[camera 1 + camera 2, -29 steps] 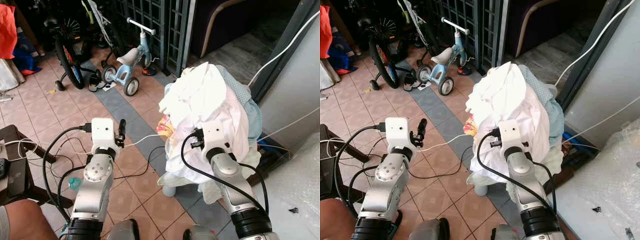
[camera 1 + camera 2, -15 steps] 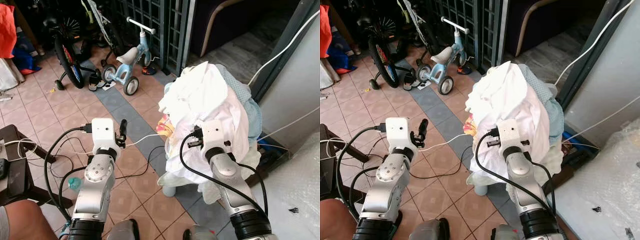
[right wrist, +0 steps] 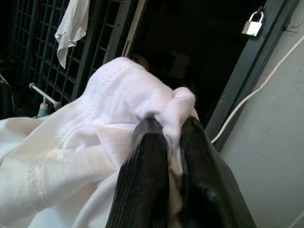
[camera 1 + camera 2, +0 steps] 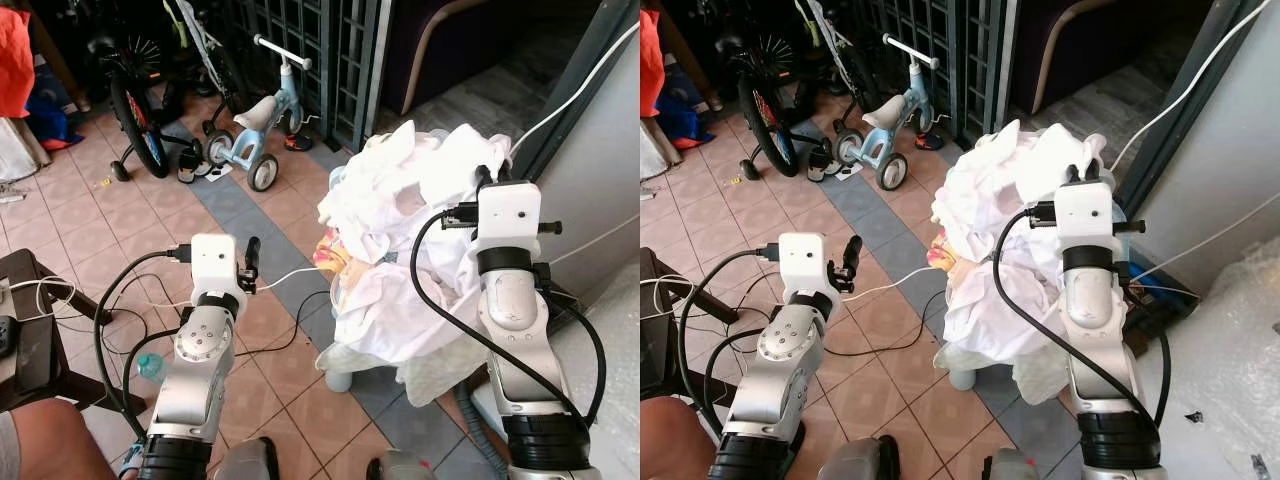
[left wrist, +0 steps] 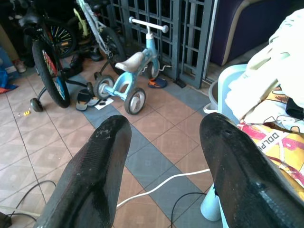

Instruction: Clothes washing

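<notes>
A heap of mostly white clothes (image 4: 390,230) overflows a pale blue laundry basket (image 5: 216,92) on the tiled floor. A yellow printed cloth (image 4: 335,255) pokes out at the heap's left side. My right gripper (image 3: 166,135) is raised at the heap's right top and is shut on a fold of white garment (image 3: 109,123), lifting it. My left gripper (image 5: 166,137) hangs open over the tiles left of the basket, holding nothing.
A blue tricycle (image 4: 255,130) and a bicycle (image 4: 135,110) stand by a dark metal gate (image 4: 310,50) behind. Cables (image 4: 285,345) trail on the floor. A grey wall (image 4: 600,170) and bubble wrap (image 4: 605,390) lie right. A dark stool (image 4: 30,330) sits left.
My right arm has swung up and to the right, from the front of the heap to its top right, pulling white cloth up with it. The left arm barely moved.
</notes>
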### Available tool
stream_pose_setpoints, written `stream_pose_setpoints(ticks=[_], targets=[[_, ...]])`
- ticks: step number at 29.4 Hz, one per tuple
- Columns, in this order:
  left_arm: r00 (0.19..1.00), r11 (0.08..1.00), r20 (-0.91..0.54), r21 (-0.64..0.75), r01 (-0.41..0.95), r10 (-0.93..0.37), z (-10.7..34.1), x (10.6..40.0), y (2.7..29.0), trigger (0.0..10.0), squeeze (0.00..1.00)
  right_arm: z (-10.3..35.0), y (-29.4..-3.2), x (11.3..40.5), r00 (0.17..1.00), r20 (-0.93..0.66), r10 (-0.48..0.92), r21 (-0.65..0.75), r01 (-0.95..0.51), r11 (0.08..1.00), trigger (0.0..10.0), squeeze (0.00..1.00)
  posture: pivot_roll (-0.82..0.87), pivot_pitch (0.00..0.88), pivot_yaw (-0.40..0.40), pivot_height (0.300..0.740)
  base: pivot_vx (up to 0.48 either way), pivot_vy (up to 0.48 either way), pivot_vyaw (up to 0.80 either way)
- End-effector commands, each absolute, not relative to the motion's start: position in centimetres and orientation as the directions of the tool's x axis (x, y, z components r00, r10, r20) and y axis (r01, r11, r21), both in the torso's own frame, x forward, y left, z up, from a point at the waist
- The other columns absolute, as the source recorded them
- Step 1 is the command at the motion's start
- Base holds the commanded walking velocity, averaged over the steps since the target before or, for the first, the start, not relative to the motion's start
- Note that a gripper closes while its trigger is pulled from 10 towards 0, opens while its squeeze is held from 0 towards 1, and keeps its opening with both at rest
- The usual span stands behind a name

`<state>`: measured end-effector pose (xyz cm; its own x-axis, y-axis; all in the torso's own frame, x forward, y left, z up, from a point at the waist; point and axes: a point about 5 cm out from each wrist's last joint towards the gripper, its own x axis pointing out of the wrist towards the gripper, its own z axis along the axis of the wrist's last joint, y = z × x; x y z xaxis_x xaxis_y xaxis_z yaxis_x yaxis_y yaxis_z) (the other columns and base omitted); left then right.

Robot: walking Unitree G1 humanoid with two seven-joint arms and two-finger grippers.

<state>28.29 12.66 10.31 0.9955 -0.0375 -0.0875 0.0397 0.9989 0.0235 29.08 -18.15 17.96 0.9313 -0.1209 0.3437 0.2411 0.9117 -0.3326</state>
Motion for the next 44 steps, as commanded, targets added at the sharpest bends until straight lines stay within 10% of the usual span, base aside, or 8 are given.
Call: stream_pose_setpoints(ticks=[1, 5, 6, 44], targets=[[0.994, 0.997, -0.090, 0.040, 0.059, -0.055, 10.1, 28.4, 12.3, 10.0, 0.00, 18.3, -18.1, 28.7, 0.925, 0.361, -0.117, -0.306, 0.236, 0.922, 0.0, 0.00, -0.09, 0.080, 0.060, 0.740, 0.000, 0.000, 0.00], [0.994, 0.997, -0.089, 0.042, 0.063, -0.059, 10.2, 28.6, 12.2, 10.0, 0.00, 17.6, -18.0, 28.6, 0.942, 0.304, -0.140, -0.271, 0.227, 0.935, 1.8, 0.00, -0.09, 0.076, 0.057, 0.740, 0.000, 0.000, 0.00], [0.994, 0.997, -0.088, 0.041, 0.061, -0.057, 10.2, 28.6, 12.2, 10.0, 0.00, 17.4, -18.0, 28.6, 0.945, 0.296, -0.140, -0.271, 0.224, 0.936, 10.0, 0.00, -0.09, 0.074, 0.056, 0.740, 0.000, 0.000, -0.56], [0.996, 0.998, -0.071, -0.016, 0.055, -0.056, 10.2, 28.6, 12.3, 10.0, 0.00, 21.4, -20.8, 31.3, 0.890, 0.424, -0.170, -0.342, 0.331, 0.879, 10.0, 0.00, -0.09, 0.070, 0.042, 0.740, 0.000, -0.121, -0.68]])
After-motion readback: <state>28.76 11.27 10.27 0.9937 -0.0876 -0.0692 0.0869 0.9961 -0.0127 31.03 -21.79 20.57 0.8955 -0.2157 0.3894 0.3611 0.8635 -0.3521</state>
